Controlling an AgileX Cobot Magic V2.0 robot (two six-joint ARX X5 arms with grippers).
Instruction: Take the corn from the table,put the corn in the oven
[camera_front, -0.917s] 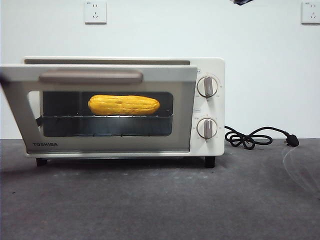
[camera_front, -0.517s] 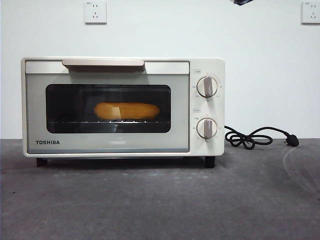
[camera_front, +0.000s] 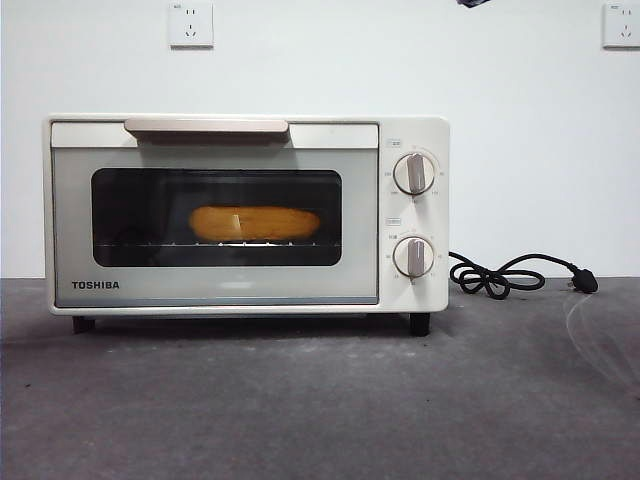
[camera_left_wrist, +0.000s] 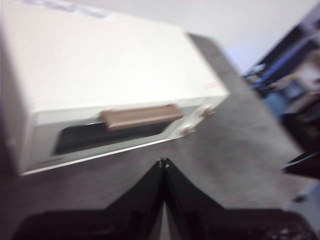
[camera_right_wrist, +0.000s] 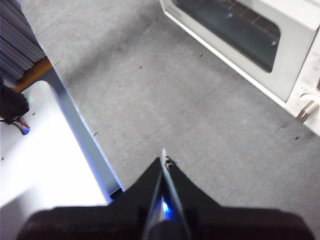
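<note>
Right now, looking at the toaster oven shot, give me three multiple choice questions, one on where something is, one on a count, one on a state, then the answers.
1. Where is the corn?
A. On the table in front of the oven
B. On the rack inside the oven, behind the glass
C. On top of the oven

2. How many round knobs does the TOSHIBA toaster oven have?
A. One
B. Two
C. Three

3. What state is the oven door in?
A. Shut
B. Hanging fully open
C. Removed

Answers:
1. B, the cob shows dimly through the dark window.
2. B, the upper knob and the lower knob sit one above the other on the panel beside the door.
3. A, the door stands flush with the oven's front, its bar handle at the top.

The left gripper and right gripper are both shut and hold nothing.
</note>
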